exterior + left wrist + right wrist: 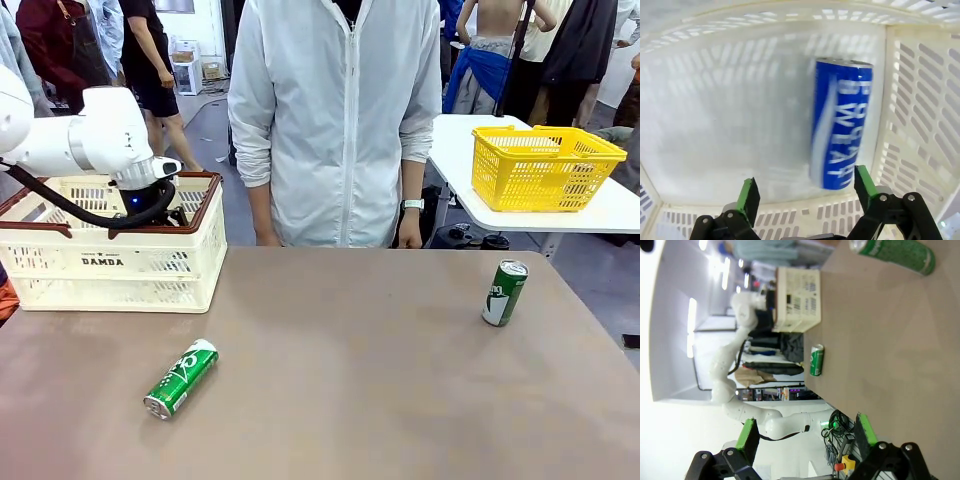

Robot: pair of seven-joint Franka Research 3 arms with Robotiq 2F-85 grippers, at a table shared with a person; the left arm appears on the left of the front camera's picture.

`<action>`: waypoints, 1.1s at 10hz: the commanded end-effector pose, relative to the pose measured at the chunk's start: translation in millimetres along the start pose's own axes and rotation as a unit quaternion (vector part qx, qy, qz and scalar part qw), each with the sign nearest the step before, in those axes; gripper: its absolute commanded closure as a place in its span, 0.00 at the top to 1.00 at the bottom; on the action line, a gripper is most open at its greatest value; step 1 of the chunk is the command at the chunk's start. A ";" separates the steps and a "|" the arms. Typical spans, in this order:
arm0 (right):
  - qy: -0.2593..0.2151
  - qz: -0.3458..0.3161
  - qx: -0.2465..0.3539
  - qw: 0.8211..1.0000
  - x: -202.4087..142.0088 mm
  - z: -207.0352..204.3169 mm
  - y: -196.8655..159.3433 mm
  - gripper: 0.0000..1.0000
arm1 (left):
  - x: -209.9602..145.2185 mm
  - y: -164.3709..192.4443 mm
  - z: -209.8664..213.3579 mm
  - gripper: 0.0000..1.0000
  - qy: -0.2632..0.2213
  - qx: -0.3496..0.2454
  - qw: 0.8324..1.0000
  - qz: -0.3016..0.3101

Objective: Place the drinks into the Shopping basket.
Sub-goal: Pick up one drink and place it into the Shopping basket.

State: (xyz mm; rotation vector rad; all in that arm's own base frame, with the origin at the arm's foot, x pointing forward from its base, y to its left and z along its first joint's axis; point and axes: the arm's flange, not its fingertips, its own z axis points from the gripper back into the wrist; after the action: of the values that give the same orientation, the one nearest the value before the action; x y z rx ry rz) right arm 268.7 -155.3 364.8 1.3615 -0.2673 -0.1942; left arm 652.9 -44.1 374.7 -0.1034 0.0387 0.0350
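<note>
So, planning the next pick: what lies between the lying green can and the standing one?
In the front view, only bare tabletop separates the lying green can and the standing green can.

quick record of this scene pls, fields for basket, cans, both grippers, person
basket: Shopping basket at the table's far left
in basket: blue can, blurred, near a slotted wall, clear of the fingers
on table: lying green can near left; standing green can at right
left gripper: open, down inside the basket
right gripper: open, empty
person: standing at the far side, arms down
left to place: the two green cans
</note>
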 end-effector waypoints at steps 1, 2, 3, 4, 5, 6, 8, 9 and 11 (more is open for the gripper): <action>0.008 -0.009 -0.004 1.000 -1.3 3.1 5.0 1.00 | -15.1 6.0 25.5 1.00 -0.014 -0.018 1.000 -0.004; 0.008 -0.009 -0.004 1.000 -1.3 3.1 5.0 1.00 | -33.1 14.0 56.7 1.00 -0.026 -0.046 0.998 -0.015; 0.008 -0.009 -0.004 1.000 -1.3 3.1 5.0 1.00 | -54.8 25.1 92.4 1.00 -0.050 -0.077 0.995 -0.026; 0.008 -0.009 -0.004 1.000 -1.3 3.1 5.0 1.00 | -81.5 38.2 128.3 1.00 -0.046 -0.095 0.994 -0.023; 0.008 -0.009 -0.004 1.000 -1.3 3.1 5.0 1.00 | -114.8 47.8 157.5 1.00 -0.064 -0.129 0.989 -0.045; 0.008 -0.009 -0.004 1.000 -1.3 3.1 5.0 1.00 | -150.5 57.6 178.4 1.00 -0.072 -0.176 0.979 -0.076; 0.008 -0.009 -0.004 1.000 -1.3 3.1 5.0 1.00 | -223.7 83.1 195.1 1.00 -0.079 -0.314 0.940 -0.110; 0.008 -0.009 -0.004 1.000 -1.3 3.1 5.0 1.00 | -254.4 96.3 191.8 1.00 -0.082 -0.369 0.922 -0.085; 0.008 -0.009 -0.004 1.000 -1.3 3.1 5.0 1.00 | -312.3 129.5 169.2 1.00 -0.062 -0.450 0.885 -0.107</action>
State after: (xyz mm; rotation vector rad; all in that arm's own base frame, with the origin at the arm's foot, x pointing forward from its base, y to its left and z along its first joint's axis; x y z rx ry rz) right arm 268.9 -155.0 364.6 1.3613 -0.2656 -0.1937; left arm 360.6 78.7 560.0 -0.9659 -0.1445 -0.1571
